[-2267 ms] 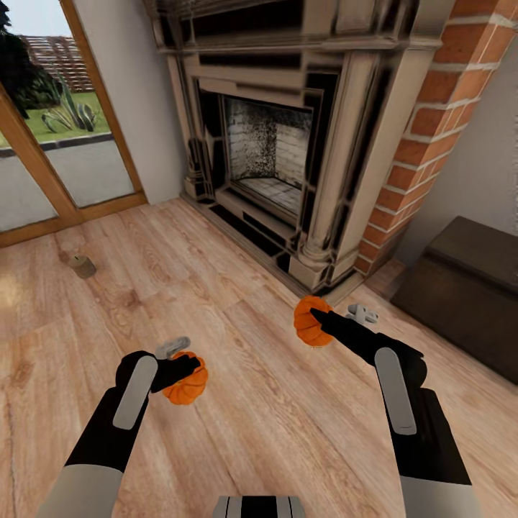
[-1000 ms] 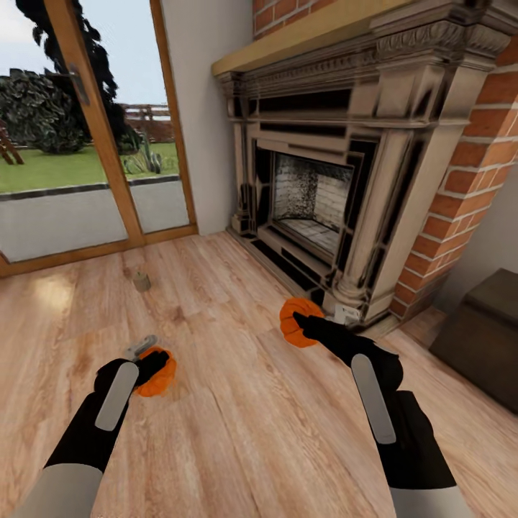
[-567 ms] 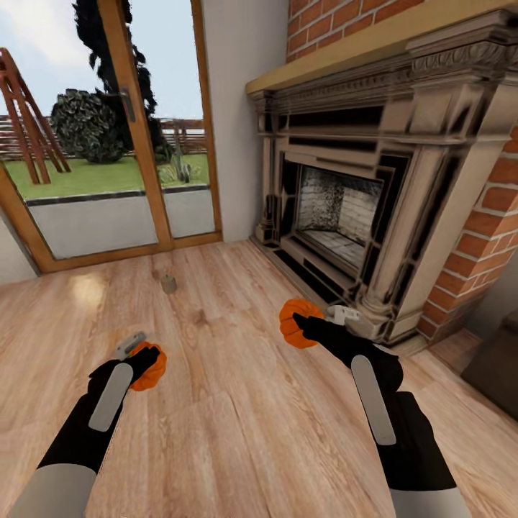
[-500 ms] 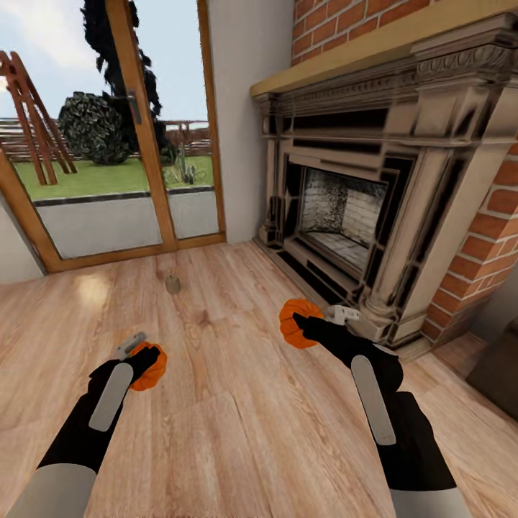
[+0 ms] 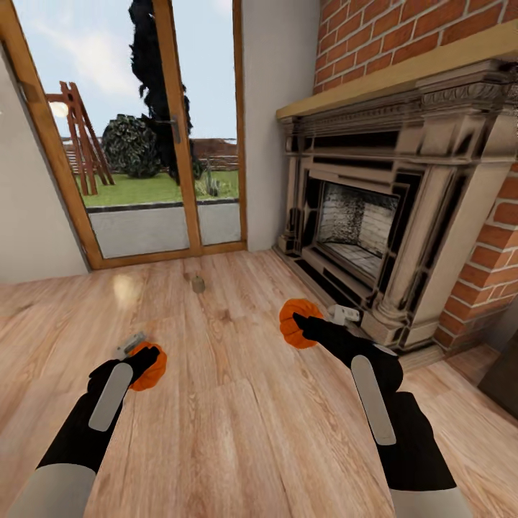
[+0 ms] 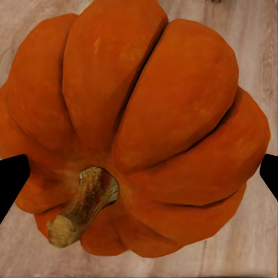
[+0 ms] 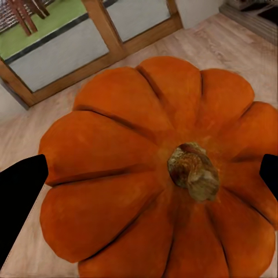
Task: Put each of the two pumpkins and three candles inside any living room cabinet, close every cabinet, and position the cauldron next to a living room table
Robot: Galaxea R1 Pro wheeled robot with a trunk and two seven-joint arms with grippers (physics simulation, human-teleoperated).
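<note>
Each of my grippers holds an orange ribbed pumpkin above the wood floor. My left gripper (image 5: 144, 357) is shut on one pumpkin (image 5: 150, 368), seen close up with its brown stem in the left wrist view (image 6: 139, 127). My right gripper (image 5: 306, 327) is shut on the other pumpkin (image 5: 296, 324), whose stem faces the right wrist camera (image 7: 156, 174). A short beige candle (image 5: 198, 285) stands on the floor far ahead, near the glass doors. A dark-brown cabinet corner (image 5: 503, 374) shows at the right edge. The table and cauldron are out of view.
A carved stone fireplace (image 5: 374, 216) with a brick chimney fills the right side. Tall wood-framed glass doors (image 5: 144, 144) face a garden at the back left. Bare wood floor (image 5: 237, 424) stretches between my arms and ahead.
The head view has swung left and tilted up: fireplace and candle slid right, more of the doors shows. Both grippers still hold their pumpkins; the left arm pulled slightly higher and left early on.
</note>
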